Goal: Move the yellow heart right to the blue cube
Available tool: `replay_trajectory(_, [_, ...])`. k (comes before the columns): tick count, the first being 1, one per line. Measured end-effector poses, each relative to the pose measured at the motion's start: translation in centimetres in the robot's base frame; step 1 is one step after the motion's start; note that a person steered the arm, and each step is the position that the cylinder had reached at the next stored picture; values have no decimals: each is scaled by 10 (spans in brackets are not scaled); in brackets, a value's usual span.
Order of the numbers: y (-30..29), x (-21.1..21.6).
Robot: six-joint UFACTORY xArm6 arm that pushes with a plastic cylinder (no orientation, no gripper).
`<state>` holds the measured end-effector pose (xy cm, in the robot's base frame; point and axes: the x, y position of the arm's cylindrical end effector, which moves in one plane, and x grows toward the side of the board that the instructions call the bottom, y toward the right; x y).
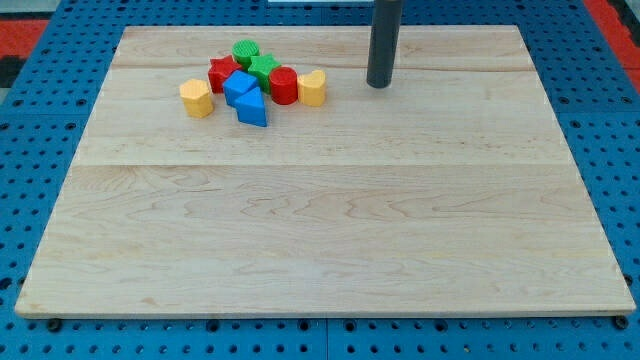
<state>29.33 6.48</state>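
1. Currently, my tip (378,84) rests on the counter (320,220), to the view's right of the block cluster and apart from every block. No fingers are fitted, so there is nothing to open, close or grip with.
2. The yellow heart (312,88) sits at the cluster's right edge, touching or just beside the red cylinder (283,86).
3. The red cylinder stands between the heart and the blue cube (240,88).
4. Hazard: a straight push toward the view's left would likely drive the heart into the cylinder. The cylinder would then shove the cube and shift the target.
5. Hazard: the green star (263,68) and the blue wedge-like block (253,108) crowd the cube. Any chain contact could scatter them.
6. Hazard: an off-centre contact on the heart's rounded side may spin it off line.
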Motion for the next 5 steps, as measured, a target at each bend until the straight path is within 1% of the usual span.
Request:
replay_trajectory(1, [-56,-15])
replay_trajectory(2, [-63,4])
replay_trajectory(3, [-62,32])
replay_trajectory(5, [-28,45])
